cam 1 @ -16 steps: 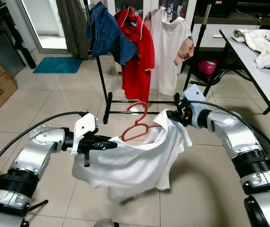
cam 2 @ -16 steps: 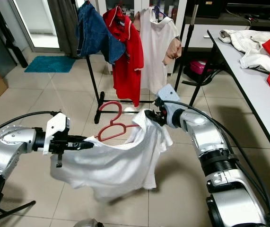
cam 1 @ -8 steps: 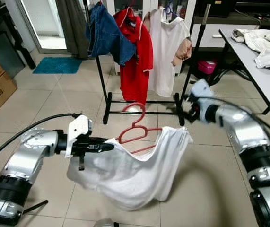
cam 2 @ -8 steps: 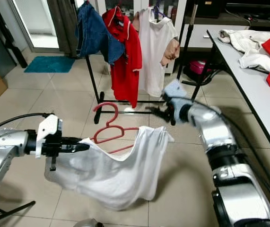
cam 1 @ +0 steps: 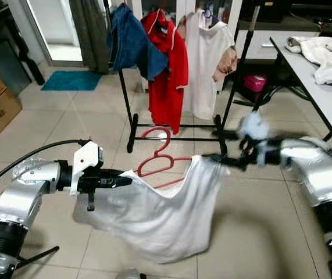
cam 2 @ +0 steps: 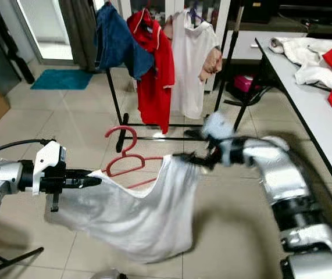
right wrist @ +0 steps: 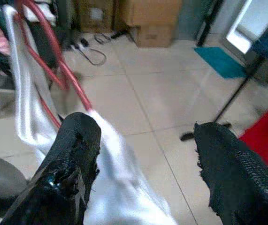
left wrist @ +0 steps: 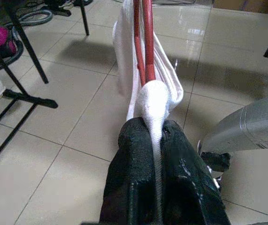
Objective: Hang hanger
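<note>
The left gripper (cam 1: 122, 181) is clamped shut on one shoulder of the shirt (cam 1: 160, 218), with the hanger (cam 1: 160, 160) running out of the cloth just past its fingers in the left wrist view. The right gripper (cam 2: 183, 157), at 3 o'clock from the hanger, stands wide open with one finger against the shirt's other shoulder, gripping nothing.

The hanger hangs low over the floor between the two arms, hook up, at 6 o'clock from the rack (cam 1: 125, 110) with its red and white clothes.

I judge the shirt light, limp and prone to slide off; the hanger is thin, stiff and light. The firm place to hold is the hanger's neck under the hook, or its arm through the cloth.

A box (cam 1: 0, 110) at 9 o'clock bears print, too blurred to read surely.
</note>
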Robot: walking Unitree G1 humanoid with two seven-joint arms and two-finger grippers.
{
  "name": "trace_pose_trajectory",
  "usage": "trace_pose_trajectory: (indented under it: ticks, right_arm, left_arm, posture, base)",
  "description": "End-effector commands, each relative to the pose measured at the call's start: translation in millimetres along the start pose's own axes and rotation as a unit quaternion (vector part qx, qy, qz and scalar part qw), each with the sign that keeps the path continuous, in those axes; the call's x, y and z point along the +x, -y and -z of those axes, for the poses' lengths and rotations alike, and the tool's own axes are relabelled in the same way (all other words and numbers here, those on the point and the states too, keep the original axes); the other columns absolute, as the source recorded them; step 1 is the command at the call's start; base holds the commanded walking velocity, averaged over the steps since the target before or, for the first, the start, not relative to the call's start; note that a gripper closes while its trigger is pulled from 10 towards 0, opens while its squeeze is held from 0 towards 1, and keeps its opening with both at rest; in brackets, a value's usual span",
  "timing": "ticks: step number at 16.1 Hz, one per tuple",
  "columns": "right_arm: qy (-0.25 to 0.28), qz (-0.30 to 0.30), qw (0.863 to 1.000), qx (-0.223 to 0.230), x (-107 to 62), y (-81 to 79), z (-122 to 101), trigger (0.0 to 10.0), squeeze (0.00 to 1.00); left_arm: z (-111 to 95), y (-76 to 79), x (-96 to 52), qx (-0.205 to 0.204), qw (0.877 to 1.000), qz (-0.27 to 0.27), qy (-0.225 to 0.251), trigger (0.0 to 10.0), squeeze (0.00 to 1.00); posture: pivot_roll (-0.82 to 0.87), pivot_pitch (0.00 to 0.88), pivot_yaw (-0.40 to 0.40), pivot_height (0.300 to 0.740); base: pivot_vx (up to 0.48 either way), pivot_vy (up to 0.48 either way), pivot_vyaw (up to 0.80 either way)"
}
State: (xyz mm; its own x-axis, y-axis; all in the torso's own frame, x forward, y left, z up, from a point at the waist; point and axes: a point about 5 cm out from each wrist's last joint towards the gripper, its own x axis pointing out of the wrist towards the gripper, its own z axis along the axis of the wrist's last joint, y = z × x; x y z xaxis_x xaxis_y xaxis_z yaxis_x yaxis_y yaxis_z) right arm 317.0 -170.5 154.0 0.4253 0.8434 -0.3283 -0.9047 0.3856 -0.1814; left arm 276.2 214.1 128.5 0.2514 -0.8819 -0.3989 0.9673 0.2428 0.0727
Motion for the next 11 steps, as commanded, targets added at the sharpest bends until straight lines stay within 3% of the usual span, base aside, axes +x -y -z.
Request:
trace_pose_trajectory:
  ticks: [1, 4, 5, 6, 11]
  right_arm:
    - [0.017, -0.008, 1.000, -0.014, 5.8, -3.1, -10.4, 10.0, 0.00]
    - [0.050, -0.023, 0.998, -0.001, 32.4, -15.6, -20.3, 10.0, 0.00]
    - [0.056, -0.052, 0.997, 0.007, 35.7, -23.0, -22.2, 7.4, 0.00]
    - [0.059, -0.090, 0.994, 0.016, 37.6, -32.4, -23.0, 0.0, 0.00]
    - [0.036, -0.142, 0.989, 0.022, 40.9, -46.4, -18.5, 0.0, 0.00]
  left_arm:
    - [-9.7, -2.4, -3.0, 0.023, 1.000, 0.000, 0.007, 0.0, 0.00]
    - [-12.8, -1.4, 3.3, 0.024, 1.000, 0.009, 0.013, 0.0, 0.00]
    - [-13.6, -2.2, 3.3, 0.026, 1.000, 0.009, 0.012, 0.0, 0.00]
    - [-14.1, -4.0, 2.1, 0.029, 1.000, 0.004, 0.011, 0.0, 0.00]
    - [-14.7, -6.9, -0.3, 0.029, 0.999, -0.009, 0.013, 0.0, 0.00]
  posture:
    - [0.00, 0.000, 0.057, 0.740]
    - [0.00, 0.000, 0.061, 0.740]
    - [0.01, 0.000, 0.059, 0.740]
    - [0.01, 0.000, 0.059, 0.740]
    - [0.01, 0.000, 0.050, 0.740]
  base:
    - [0.000, 0.000, 0.00]
    - [0.000, 0.000, 0.00]
    - [0.000, 0.000, 0.00]
    - [0.000, 0.000, 0.00]
    - [0.000, 0.000, 0.00]
